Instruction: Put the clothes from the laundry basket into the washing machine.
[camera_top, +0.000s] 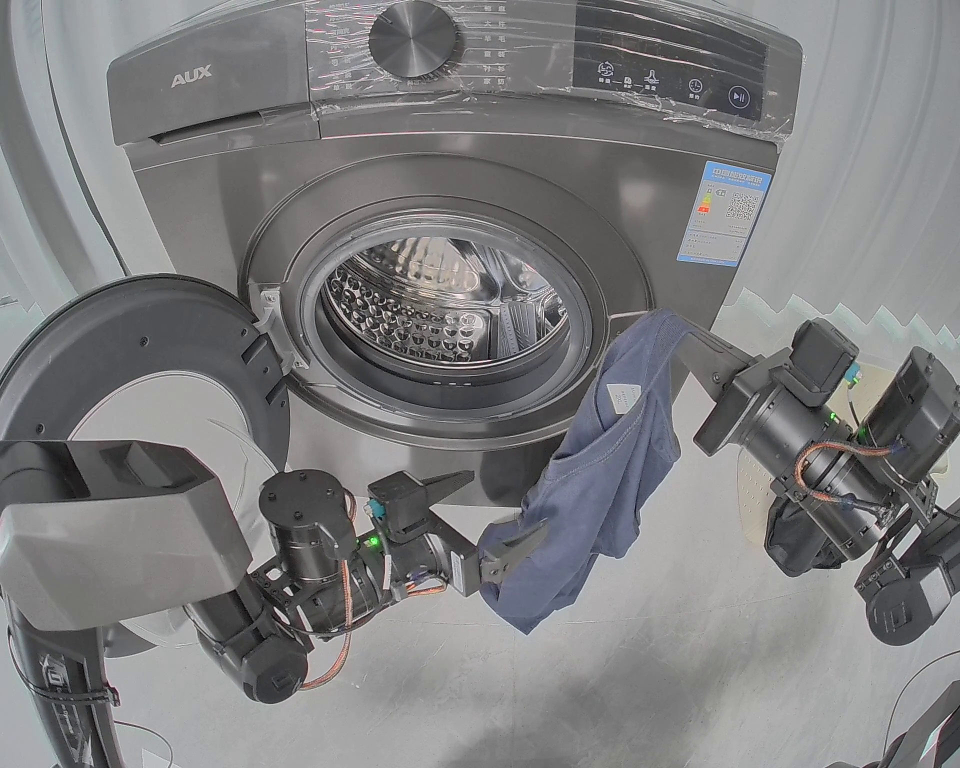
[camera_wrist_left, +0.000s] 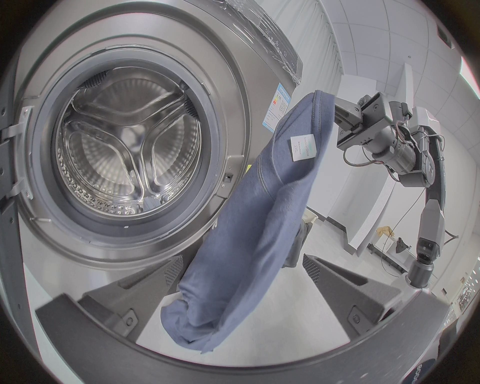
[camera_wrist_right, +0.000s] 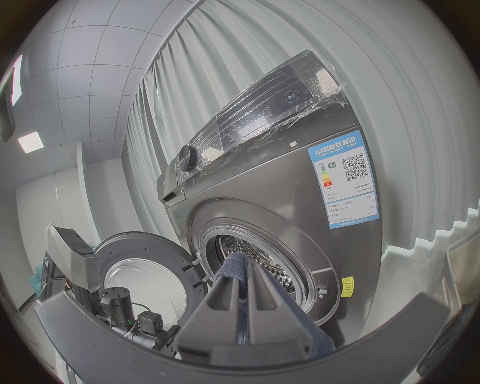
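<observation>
A blue garment (camera_top: 610, 450) hangs before the open grey washing machine (camera_top: 450, 170).

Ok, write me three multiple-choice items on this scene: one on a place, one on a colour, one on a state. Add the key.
1. Where is the garment?
A. on a chair
B. hanging in front of the washing machine, to the right of its opening
C. on a shelf

2. What colour is the garment?
A. red
B. white
C. blue

3. What is the state of the right pincer?
A. shut on the garment
B. open and empty
C. shut on a bottle

Key:
1. B, it hangs in the air outside the opening.
2. C, the cloth is blue all over.
3. A, its fingers press together on the cloth.
</observation>
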